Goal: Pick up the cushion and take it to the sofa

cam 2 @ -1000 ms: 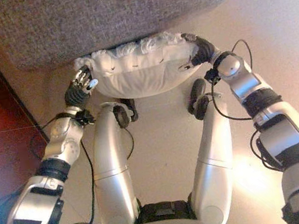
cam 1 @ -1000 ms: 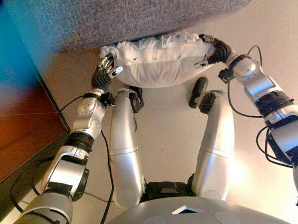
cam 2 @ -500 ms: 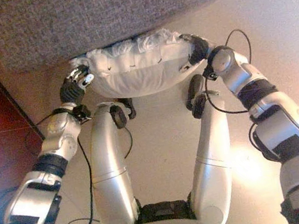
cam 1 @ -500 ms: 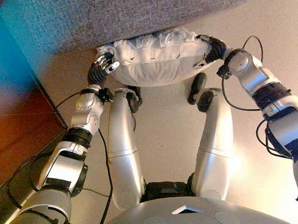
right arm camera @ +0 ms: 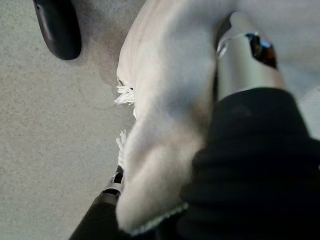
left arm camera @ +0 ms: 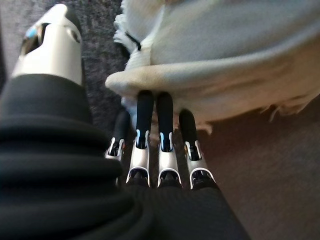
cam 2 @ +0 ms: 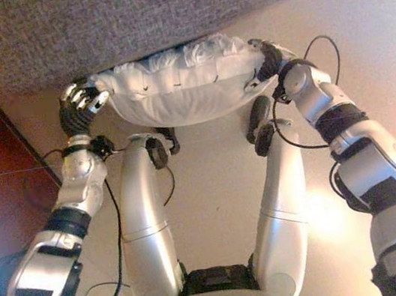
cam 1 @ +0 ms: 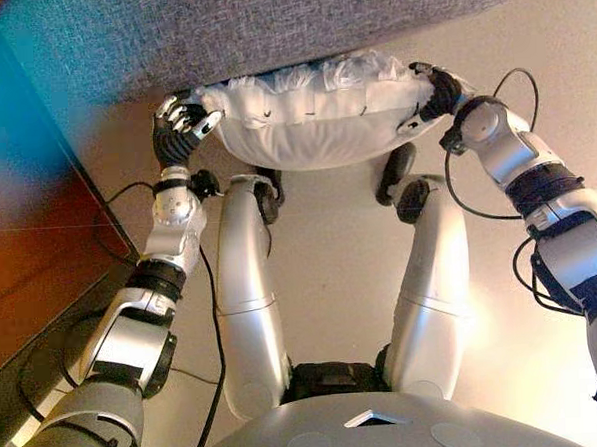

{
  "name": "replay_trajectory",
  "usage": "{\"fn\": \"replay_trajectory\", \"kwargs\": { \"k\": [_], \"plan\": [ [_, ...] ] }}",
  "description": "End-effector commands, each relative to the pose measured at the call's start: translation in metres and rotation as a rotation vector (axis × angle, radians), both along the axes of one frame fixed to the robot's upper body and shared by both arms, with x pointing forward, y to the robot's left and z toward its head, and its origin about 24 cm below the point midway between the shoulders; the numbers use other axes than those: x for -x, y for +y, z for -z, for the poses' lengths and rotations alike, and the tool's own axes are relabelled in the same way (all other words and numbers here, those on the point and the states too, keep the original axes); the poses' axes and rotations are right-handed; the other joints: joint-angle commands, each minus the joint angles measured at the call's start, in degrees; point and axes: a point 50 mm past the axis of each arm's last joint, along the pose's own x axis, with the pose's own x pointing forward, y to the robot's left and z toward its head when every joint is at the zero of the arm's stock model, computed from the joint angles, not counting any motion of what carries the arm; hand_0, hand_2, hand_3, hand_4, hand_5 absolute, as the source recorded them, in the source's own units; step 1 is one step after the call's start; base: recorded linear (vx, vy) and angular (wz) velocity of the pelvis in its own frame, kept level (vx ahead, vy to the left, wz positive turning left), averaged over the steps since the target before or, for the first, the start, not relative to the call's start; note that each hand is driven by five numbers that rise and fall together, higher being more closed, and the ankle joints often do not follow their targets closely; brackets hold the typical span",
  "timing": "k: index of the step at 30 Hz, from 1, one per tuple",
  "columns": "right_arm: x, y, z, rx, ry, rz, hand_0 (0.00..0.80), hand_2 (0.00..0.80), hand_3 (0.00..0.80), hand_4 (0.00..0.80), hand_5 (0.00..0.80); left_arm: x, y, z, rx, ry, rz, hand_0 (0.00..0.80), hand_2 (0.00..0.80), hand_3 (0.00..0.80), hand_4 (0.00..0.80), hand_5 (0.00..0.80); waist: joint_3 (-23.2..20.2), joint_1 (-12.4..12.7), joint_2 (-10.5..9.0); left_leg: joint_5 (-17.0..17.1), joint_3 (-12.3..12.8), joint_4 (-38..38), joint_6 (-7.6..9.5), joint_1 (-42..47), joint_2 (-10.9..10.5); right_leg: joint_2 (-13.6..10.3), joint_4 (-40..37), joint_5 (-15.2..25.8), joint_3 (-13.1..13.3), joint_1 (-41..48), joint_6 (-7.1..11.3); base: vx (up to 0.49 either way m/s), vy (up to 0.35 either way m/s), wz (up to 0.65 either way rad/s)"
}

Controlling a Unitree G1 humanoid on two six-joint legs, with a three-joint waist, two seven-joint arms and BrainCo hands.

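The white cushion point(cam 1: 318, 122) with a fringed edge hangs between my two hands, against the lower front edge of the grey sofa point(cam 1: 268, 25). My left hand point(cam 1: 177, 133) is at the cushion's left corner. In the left wrist view its fingers point(left arm camera: 150, 115) are straight, with their tips under the cushion's edge point(left arm camera: 225, 60) and the thumb apart from it. My right hand point(cam 1: 440, 94) grips the cushion's right end. In the right wrist view the cloth point(right arm camera: 165, 100) is folded between its thumb and fingers.
A dark reddish-brown piece of wooden furniture point(cam 1: 30, 258) stands close on the left, next to my left arm. Beige floor point(cam 1: 539, 41) lies to the right of the sofa and under the cushion.
My left hand has slid out leftward from the cushion's side to its corner and its fingers are still spread. The right hand keeps its grip and the cushion sits slightly closer to the sofa.
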Motion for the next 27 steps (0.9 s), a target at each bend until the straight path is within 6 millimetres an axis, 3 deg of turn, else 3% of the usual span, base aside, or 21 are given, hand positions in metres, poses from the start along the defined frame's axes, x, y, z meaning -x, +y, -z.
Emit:
{"fn": "replay_trajectory", "kwargs": {
  "k": [1,6,10,17,27],
  "plan": [
    [0.006,-0.022,-0.005,0.012,-0.042,0.059,0.0,0.0,0.0,0.0,0.0,0.01,0.0,0.001,0.048,-0.047,-0.068,0.0,0.0,0.0,0.0,0.0,-0.22,2.11,2.06,-3.28,1.33,-2.17,-0.54,4.29,-3.3,0.29,-3.37,2.37,-1.39,4.01,0.9,-0.003,-0.057,0.09],
    [0.006,-0.023,-0.006,-0.008,-0.04,0.053,0.0,0.0,0.0,0.0,0.0,0.017,0.009,0.031,0.067,0.098,-0.111,0.0,0.0,0.0,0.0,0.0,-0.22,2.62,1.71,-3.43,1.03,-1.96,-0.25,4.35,-3.18,0.16,-3.19,2.25,-2.03,4.38,0.8,-0.005,-0.032,0.08],
    [0.004,-0.02,-0.008,-0.019,-0.032,0.037,0.0,0.0,0.0,0.0,0.0,0.011,0.014,0.034,0.084,0.145,-0.121,0.0,0.0,0.0,0.0,0.0,-0.22,2.22,1.39,-3.41,0.93,-1.51,0.09,4.03,-2.68,0.26,-2.94,2.27,-1.97,4.18,0.67,-0.003,-0.004,0.05],
    [-0.001,-0.01,-0.015,-0.015,-0.021,-0.004,0.0,0.0,0.0,0.0,0.0,-0.009,-0.003,0.025,0.104,0.179,0.116,0.0,0.0,0.0,0.0,0.0,-0.22,0.72,0.97,-3.29,1.23,-1.24,0.54,4.01,-1.89,0.45,-2.82,2.77,-1.27,3.88,0.68,0.0,0.0,0.0],
    [-0.004,-0.001,-0.023,0.009,-0.011,-0.033,0.0,0.0,0.0,0.0,0.0,-0.032,-0.029,-0.01,0.114,0.127,0.33,0.0,0.0,0.0,0.0,0.0,-0.22,-1.43,0.81,-3.07,1.72,-0.01,0.51,1.91,-0.79,1.33,-2.25,3.32,0.54,1.69,0.55,-0.001,0.021,-0.02]
  ]
}}
